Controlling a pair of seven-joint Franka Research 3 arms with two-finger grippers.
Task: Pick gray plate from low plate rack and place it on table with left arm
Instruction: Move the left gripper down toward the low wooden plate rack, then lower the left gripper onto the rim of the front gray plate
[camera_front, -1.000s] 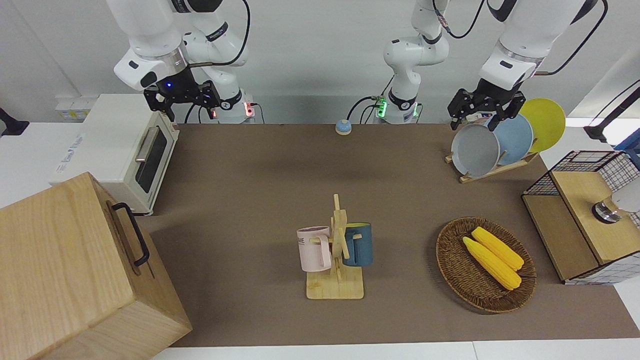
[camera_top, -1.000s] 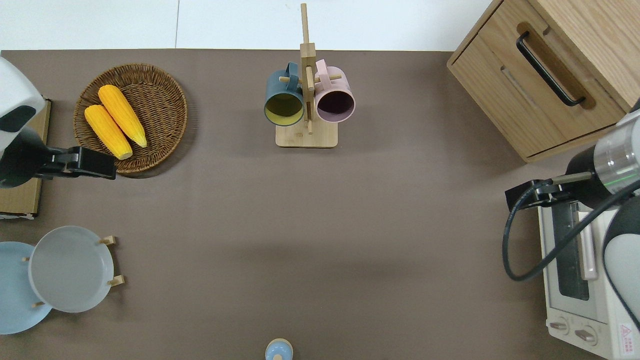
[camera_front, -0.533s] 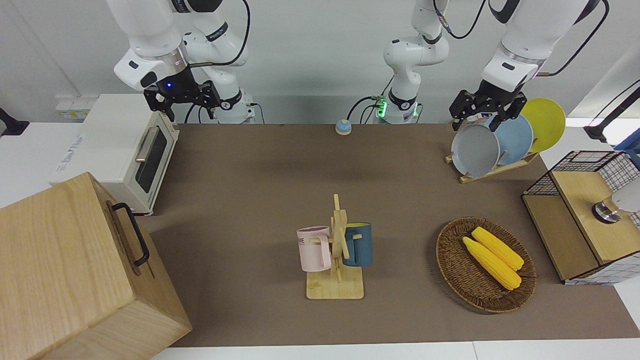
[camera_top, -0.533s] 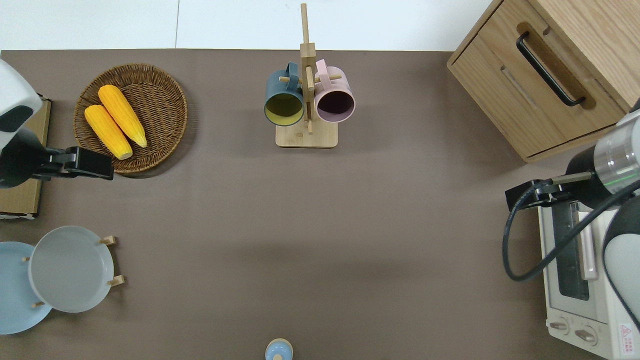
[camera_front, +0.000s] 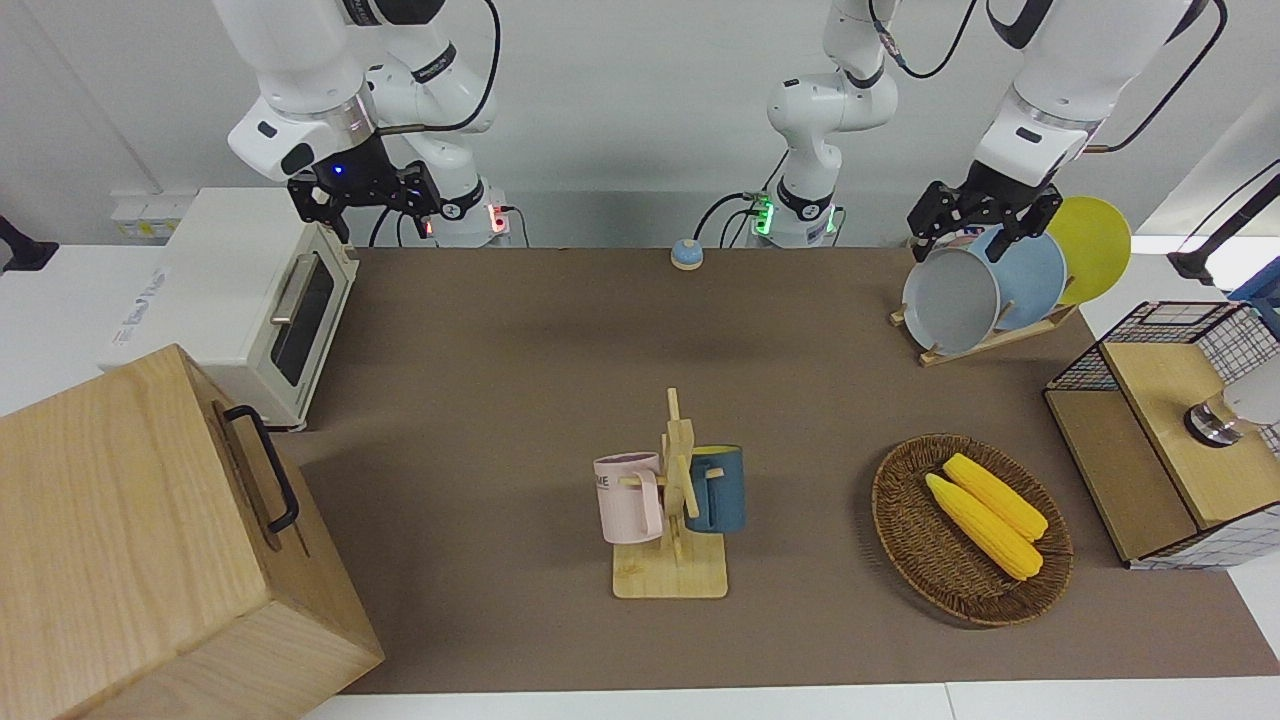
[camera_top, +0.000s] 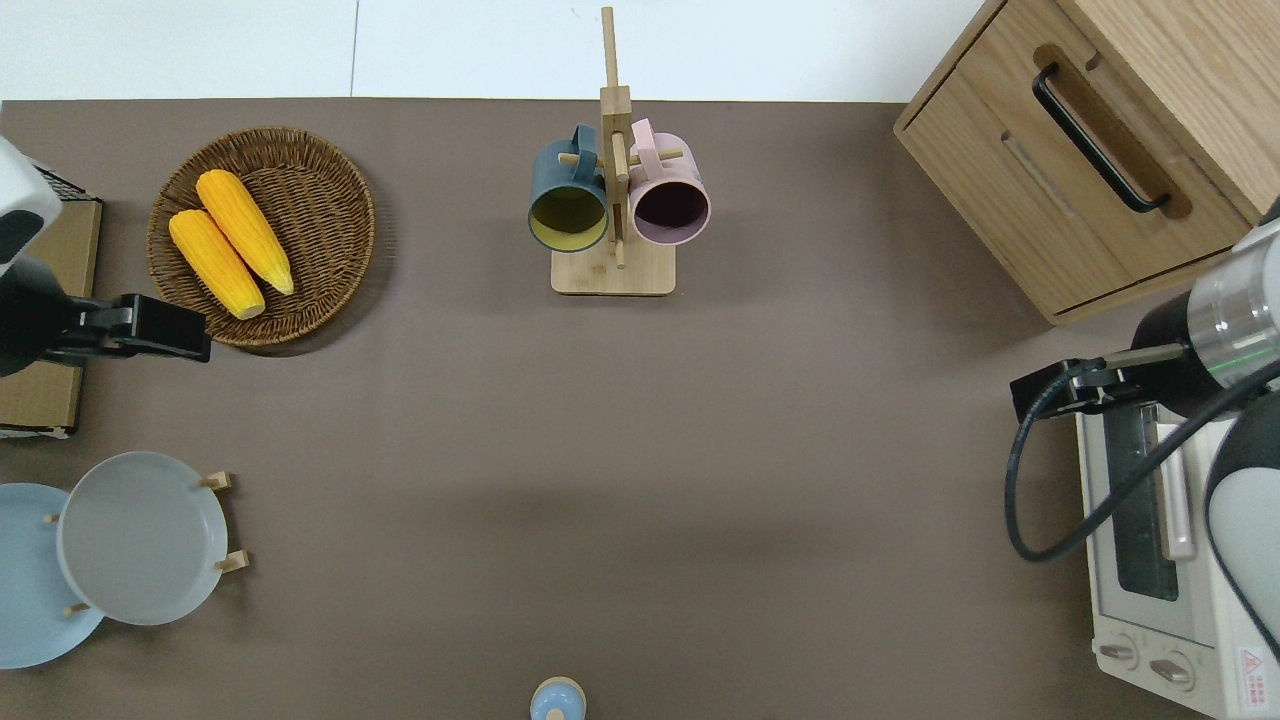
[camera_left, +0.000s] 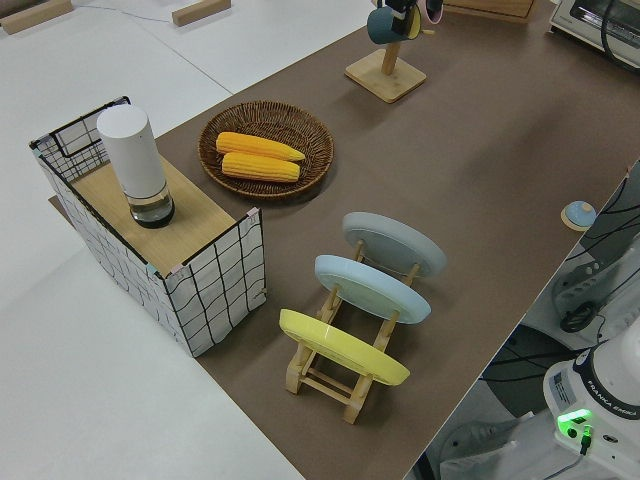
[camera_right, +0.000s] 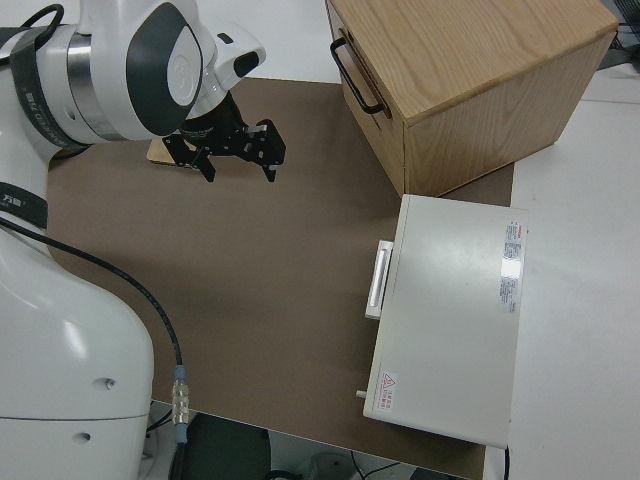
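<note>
The gray plate leans in the low plate rack at the left arm's end of the worktop, the slot farthest from the robots, with a light blue plate and a yellow plate in the slots nearer them. The left gripper hangs high between the plate rack and the corn basket, its fingers seemingly spread and holding nothing, though the view is poor. The right arm is parked, its fingers apart and empty.
</note>
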